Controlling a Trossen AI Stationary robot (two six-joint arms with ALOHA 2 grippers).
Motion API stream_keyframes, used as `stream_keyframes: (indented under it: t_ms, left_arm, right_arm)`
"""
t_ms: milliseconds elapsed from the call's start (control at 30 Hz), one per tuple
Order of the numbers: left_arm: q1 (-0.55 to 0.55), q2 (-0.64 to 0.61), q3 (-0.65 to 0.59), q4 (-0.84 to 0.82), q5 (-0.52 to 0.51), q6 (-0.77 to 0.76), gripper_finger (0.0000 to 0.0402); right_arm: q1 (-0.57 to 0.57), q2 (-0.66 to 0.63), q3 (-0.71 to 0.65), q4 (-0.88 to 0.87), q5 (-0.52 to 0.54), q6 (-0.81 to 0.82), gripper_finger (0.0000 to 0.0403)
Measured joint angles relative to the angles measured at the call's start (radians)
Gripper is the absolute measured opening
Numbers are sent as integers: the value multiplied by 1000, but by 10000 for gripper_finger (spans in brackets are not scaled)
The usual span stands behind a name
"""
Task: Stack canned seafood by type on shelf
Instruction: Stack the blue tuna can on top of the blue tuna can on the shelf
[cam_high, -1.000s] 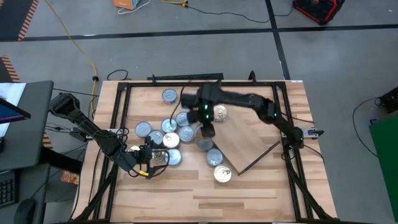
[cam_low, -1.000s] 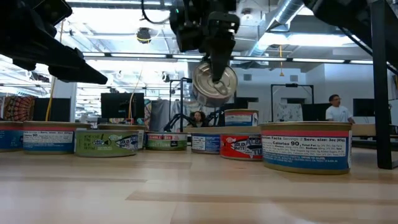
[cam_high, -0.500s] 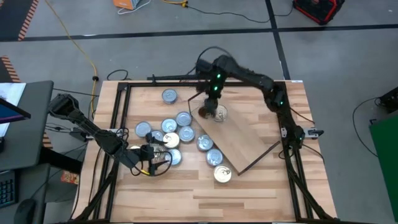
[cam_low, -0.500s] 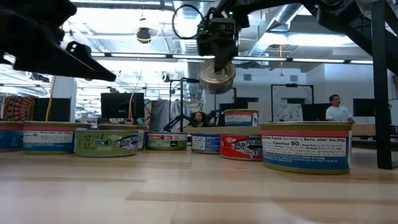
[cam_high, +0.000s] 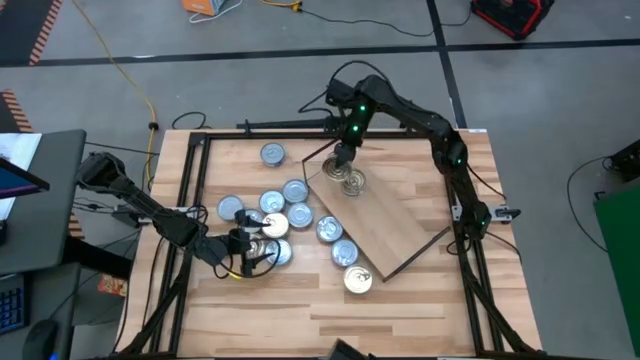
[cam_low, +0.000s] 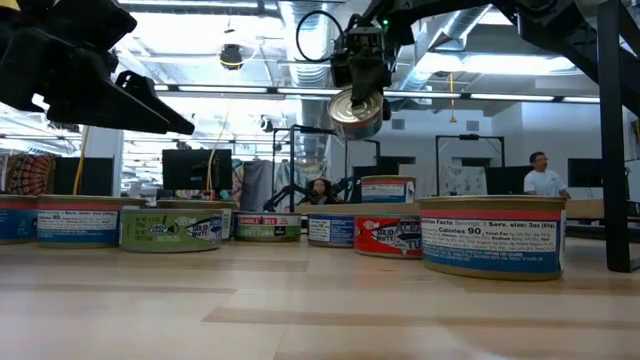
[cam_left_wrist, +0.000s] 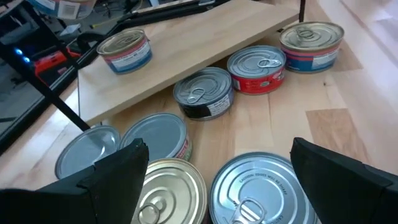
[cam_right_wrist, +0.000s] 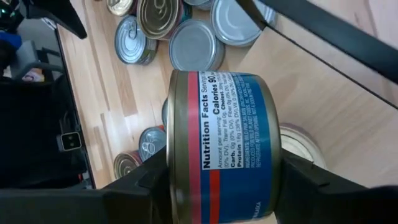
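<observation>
My right gripper (cam_high: 344, 160) is shut on a blue-and-red labelled tin (cam_right_wrist: 221, 146), held high above the far left corner of the shelf (cam_high: 395, 215), a light-wood board lying askew on the table. One pale tin (cam_high: 351, 183) stands on the shelf just below it. Several tins (cam_high: 280, 215) sit flat in a cluster on the tabletop left of the shelf, and more (cam_high: 345, 252) lie along its near left edge. My left gripper (cam_left_wrist: 217, 149) is open and low at the cluster's near side, with one gold lid and one silver lid (cam_left_wrist: 261, 190) in front of its fingers. My right gripper pinches the tin between its two fingers, one on each flat end (cam_right_wrist: 169, 171), so the label band faces the wrist camera. The fingers slant down from above. The tin (cam_low: 357, 112) hangs tipped on its edge, lifted clear of the shelf and the table.
A thin dark metal frame (cam_high: 190, 190) runs round the tabletop. A single tin (cam_high: 272, 154) stands apart near the far edge. The shelf's right and near parts (cam_high: 410, 230) are bare wood. People (cam_low: 540, 175) show in the room behind the table.
My right gripper has carried the tin up from over the cluster toward the table's far edge and a little right, ending above the shelf's far left corner. The tin has turned from lid facing the near side to tipped more edge-on.
</observation>
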Motion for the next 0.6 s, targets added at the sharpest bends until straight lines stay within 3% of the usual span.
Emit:
stream_keyframes:
  t_ms: [233, 600]
  left_arm:
    - [-2, 0, 0, -1, 27, -32, 377]
    - [-2, 0, 0, 16, 25, -36, 377]
  right_arm:
    - [8, -120, -269, 18, -44, -42, 216]
    - [-41, -443, -800, 522, -55, 91, 218]
